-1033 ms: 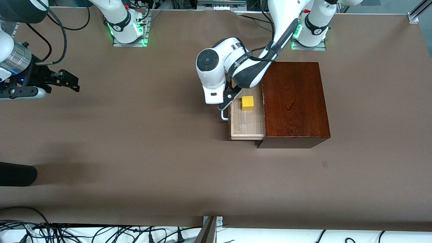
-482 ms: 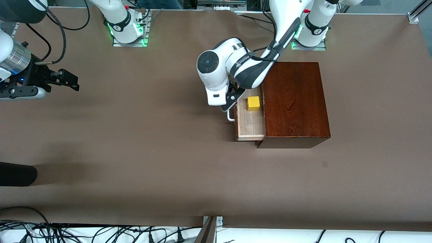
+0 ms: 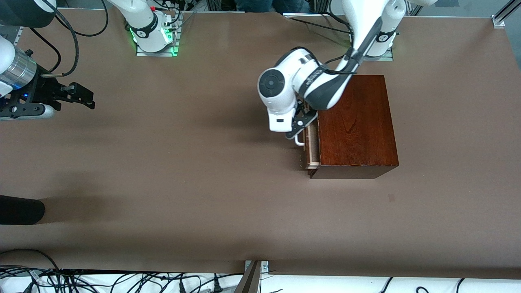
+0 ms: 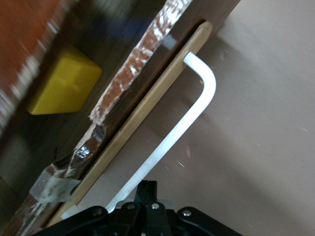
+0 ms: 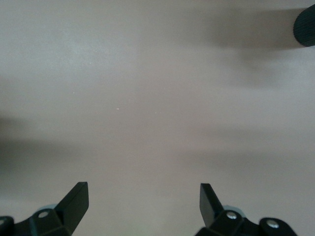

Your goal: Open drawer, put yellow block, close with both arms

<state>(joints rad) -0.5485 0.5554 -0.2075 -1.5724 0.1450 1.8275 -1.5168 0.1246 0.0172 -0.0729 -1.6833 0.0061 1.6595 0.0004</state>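
Brown paper covers the desk (image 3: 183, 183) from one end to the other, and cables lie along its edge nearest the front camera. Toward the left arm's end stands a glossy dark mahogany box (image 3: 356, 122). Its drawer (image 3: 311, 148) sticks out only a little, so just a thin strip of its pale wood shows in the front view.

The left gripper (image 3: 300, 125) is at the white handle (image 4: 199, 105) of the drawer, with its fingers (image 4: 146, 192) closed together against the bar. In the left wrist view the yellow block (image 4: 64, 88) is visible inside the drawer, in the dark gap under the top of the box; from the front view it is hidden.

The right gripper (image 5: 143, 197) waits over the bare desk at the right arm's end, well apart from the box, and its fingers (image 5: 76, 196) are spread wide with nothing between them. Green lights glow at the base of the right arm (image 3: 152, 34).

Small dark lettering runs along the left arm's wrist, but I cannot read it.
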